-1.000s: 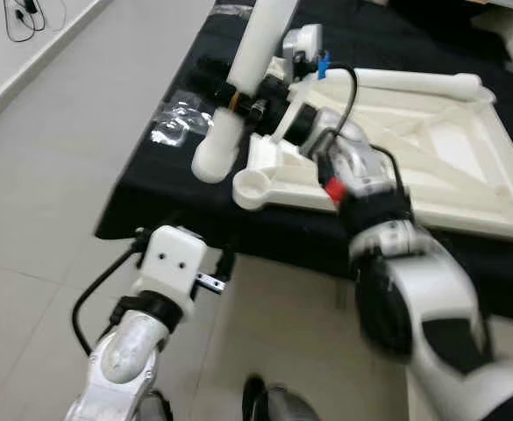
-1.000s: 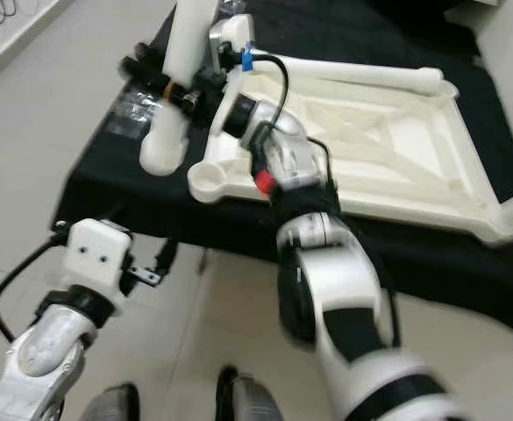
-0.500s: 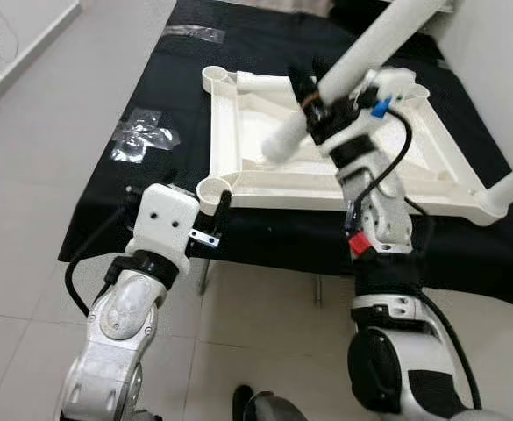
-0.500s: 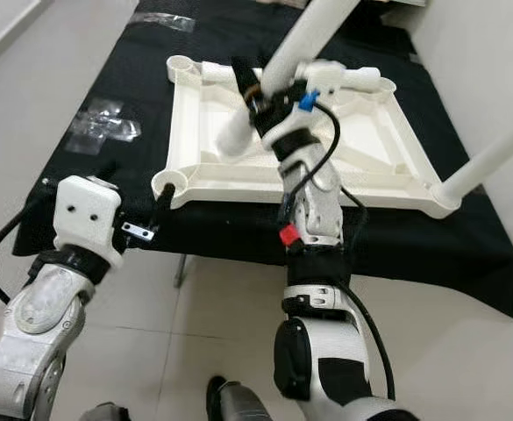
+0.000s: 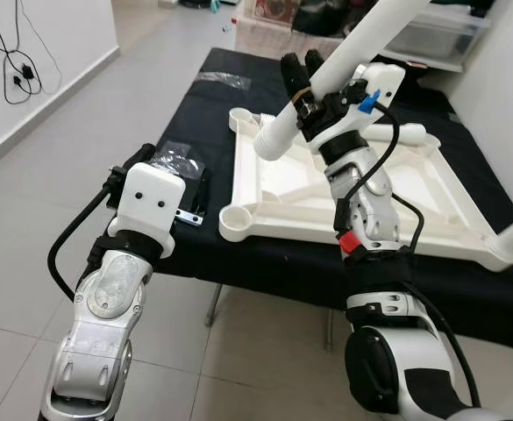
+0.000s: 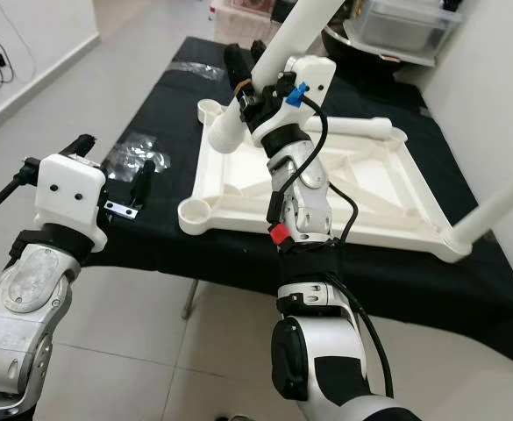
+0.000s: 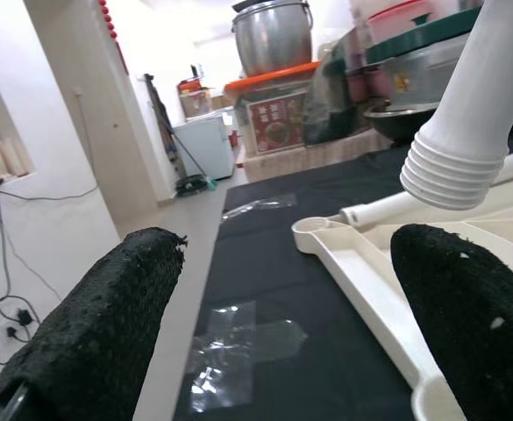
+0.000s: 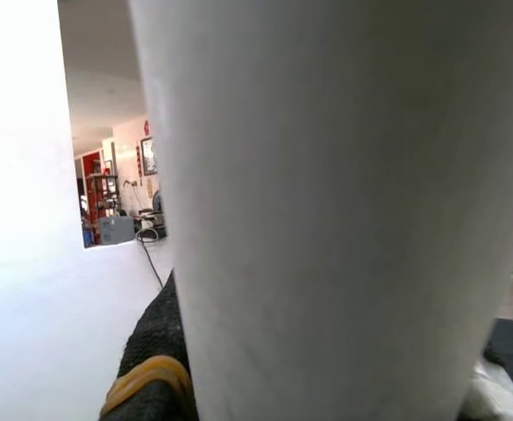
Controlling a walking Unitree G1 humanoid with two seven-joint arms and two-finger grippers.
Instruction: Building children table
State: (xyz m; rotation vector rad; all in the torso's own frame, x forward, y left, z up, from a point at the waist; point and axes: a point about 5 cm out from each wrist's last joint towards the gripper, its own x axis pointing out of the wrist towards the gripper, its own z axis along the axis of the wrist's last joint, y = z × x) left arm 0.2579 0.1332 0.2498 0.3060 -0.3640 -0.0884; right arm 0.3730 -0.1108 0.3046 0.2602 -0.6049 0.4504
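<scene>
A white table top [image 5: 431,189] lies upside down on a black-covered table [image 5: 195,237]. My right gripper [image 5: 302,72] is shut on a white table leg [image 5: 361,39], held tilted above the top. The leg's threaded end [image 5: 269,145] hangs just beside the far-left corner socket [image 5: 241,116]. The near-left socket [image 5: 236,219] is empty. My left gripper [image 5: 175,175] is open over the cloth left of the top, its fingers [image 7: 98,324] wide apart, with the threaded end [image 7: 453,171] ahead of them. In the right wrist view the leg [image 8: 344,210] sits against a finger [image 8: 151,368].
A second leg [image 5: 396,133] lies along the top's far rim. Another leg [image 6: 502,202] stands up slanted from the near-right corner. Strips of clear tape lie on the cloth under my left gripper. Boxes and pots [image 7: 278,39] stand beyond the table.
The camera has swung, so the whole scene shifted. The held leg's threaded end now sits closer to the far-left corner socket. My left arm has risen beside the table.
</scene>
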